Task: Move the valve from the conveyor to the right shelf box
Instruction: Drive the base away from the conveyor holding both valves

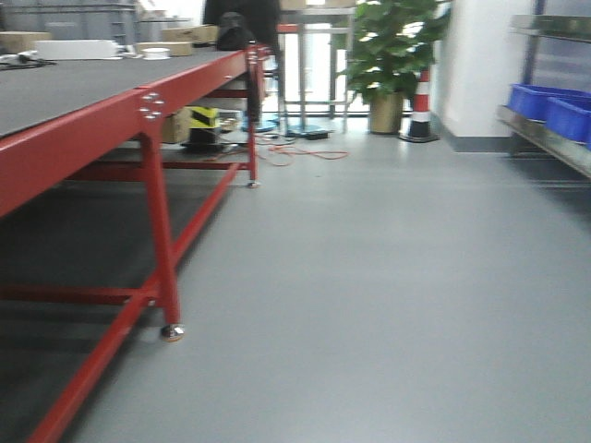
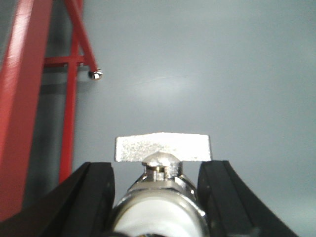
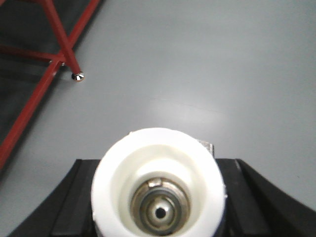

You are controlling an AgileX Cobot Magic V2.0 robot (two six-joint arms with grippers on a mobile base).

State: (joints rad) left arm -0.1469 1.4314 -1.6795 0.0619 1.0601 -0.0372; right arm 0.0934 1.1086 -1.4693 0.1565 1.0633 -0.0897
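Grey-metal valves, two. First valve is sitting clamped in the left gripper, lever handle outward. Second valve, white-collared, is sitting clamped in the right gripper. Both are hanging over floor, off the conveyor. Two blue bins are resting on the shelf; contents unseen.

The right tool clamps the valve, white open end facing the camera, over grey floor.
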